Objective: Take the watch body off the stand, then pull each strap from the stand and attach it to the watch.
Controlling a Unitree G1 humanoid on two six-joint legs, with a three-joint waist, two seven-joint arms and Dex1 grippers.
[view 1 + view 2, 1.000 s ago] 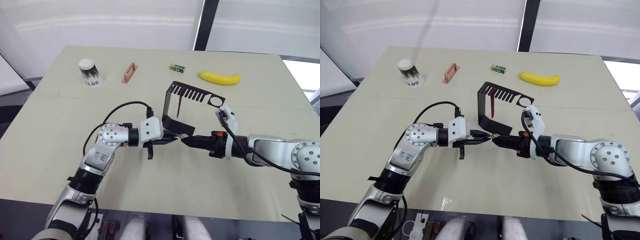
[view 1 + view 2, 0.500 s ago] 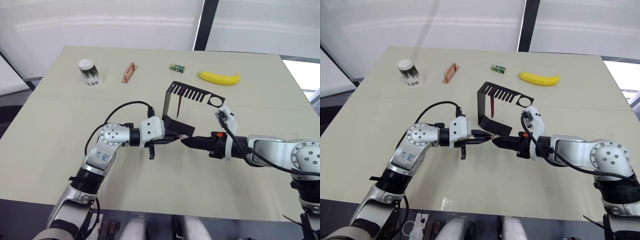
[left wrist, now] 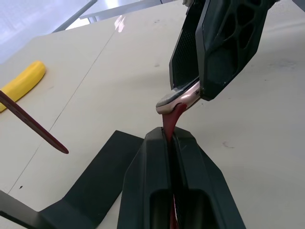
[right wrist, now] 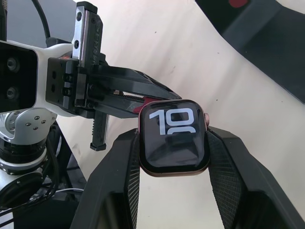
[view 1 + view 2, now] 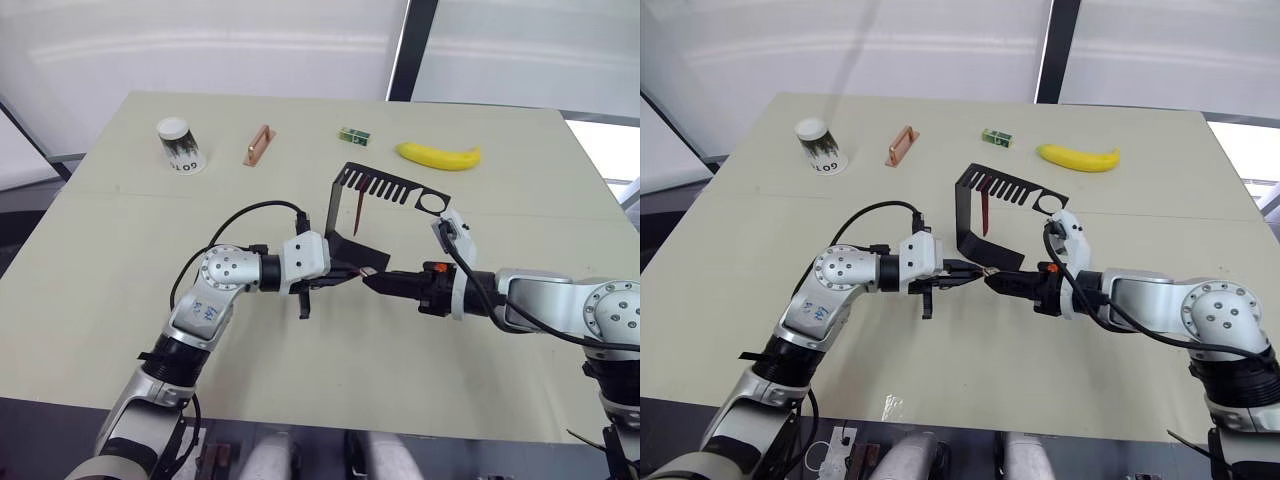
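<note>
Watch body (image 4: pixel 172 137): clamped between the right gripper (image 5: pixel 372 282) fingers, just in front of the stand (image 5: pixel 360 215).
First strap (image 3: pixel 170 125): pinched in the left gripper (image 5: pixel 345 278), tip meeting the case edge.
Second strap (image 5: pixel 356 208): hanging on the stand.
Advice: strap end is best kept square to the slot (judged) and slid along it.

The stand (image 5: pixel 352 212) rises just behind both meeting tools; the table (image 5: pixel 330 370) nearer is bare.

**Camera layout**

The two head cameras looked forward and down over the tabletop (image 5: pixel 120 300) from above. Each wrist camera sat close behind its own end effector, facing the other; both shared the watch body (image 4: pixel 172 138) at their meeting point.
</note>
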